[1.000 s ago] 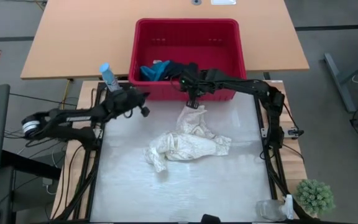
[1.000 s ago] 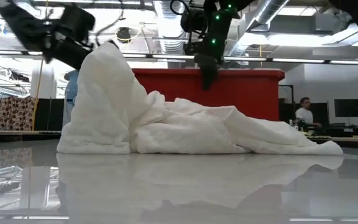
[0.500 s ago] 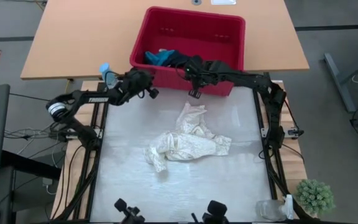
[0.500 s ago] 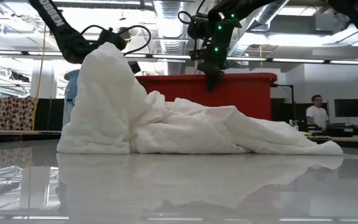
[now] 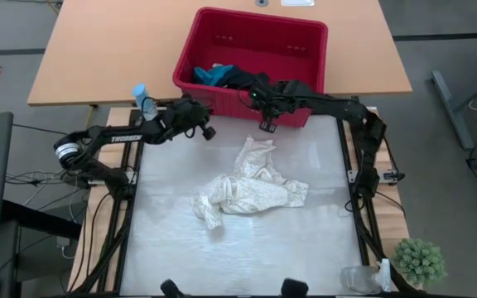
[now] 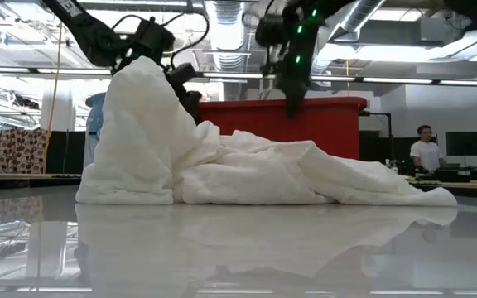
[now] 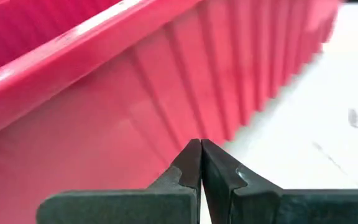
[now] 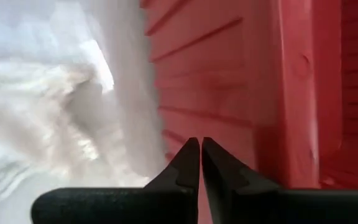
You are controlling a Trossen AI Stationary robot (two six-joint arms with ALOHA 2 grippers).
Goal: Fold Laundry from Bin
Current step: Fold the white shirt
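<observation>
Item one, the laundry: you have the large white lacy cloth (image 5: 249,189) lying crumpled on the pale worktop (image 5: 305,248), just in front of the red bin (image 5: 305,79). The dark navy piece (image 5: 240,79) and the teal-blue piece (image 5: 211,75) lie heaped together inside the bin, against its near left corner.

Item two, the bin: it sits skewed, straddling the pale worktop's far edge.

Item three, your left pincer (image 5: 208,131): clenched, empty, just outside the bin's near left corner.

Item four, your right pincer (image 5: 266,126): fingers pressed together, grasping nothing, beside the bin's near wall, above the white cloth's far end.

Item five, beyond the bin: a person (image 6: 425,154) stands in the room.
</observation>
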